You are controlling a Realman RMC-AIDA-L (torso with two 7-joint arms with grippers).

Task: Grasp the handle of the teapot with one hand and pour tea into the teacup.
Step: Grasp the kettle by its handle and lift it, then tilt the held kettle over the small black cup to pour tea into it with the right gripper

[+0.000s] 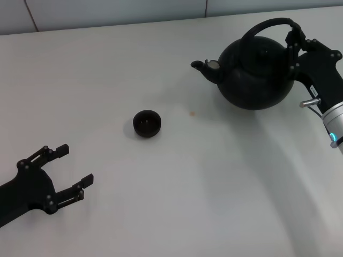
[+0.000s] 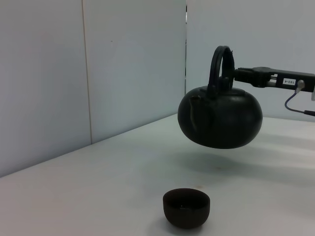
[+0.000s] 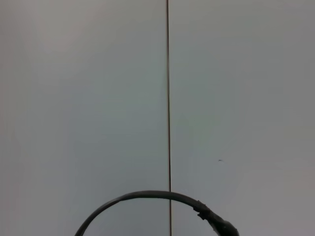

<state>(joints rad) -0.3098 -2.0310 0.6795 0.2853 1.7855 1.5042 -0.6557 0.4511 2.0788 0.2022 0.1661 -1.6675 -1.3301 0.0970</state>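
The round matte-black teapot hangs in the air above the table at the far right, spout pointing left. My right gripper is shut on its arched handle and carries it. In the left wrist view the teapot floats clear of the table with its shadow below. The tiny dark teacup stands on the table to the left of the teapot and nearer me, apart from it; it also shows in the left wrist view. My left gripper is open and empty at the near left. The handle's arc shows in the right wrist view.
The white table has a small brownish spot between cup and teapot. A pale panelled wall stands behind the table's far edge.
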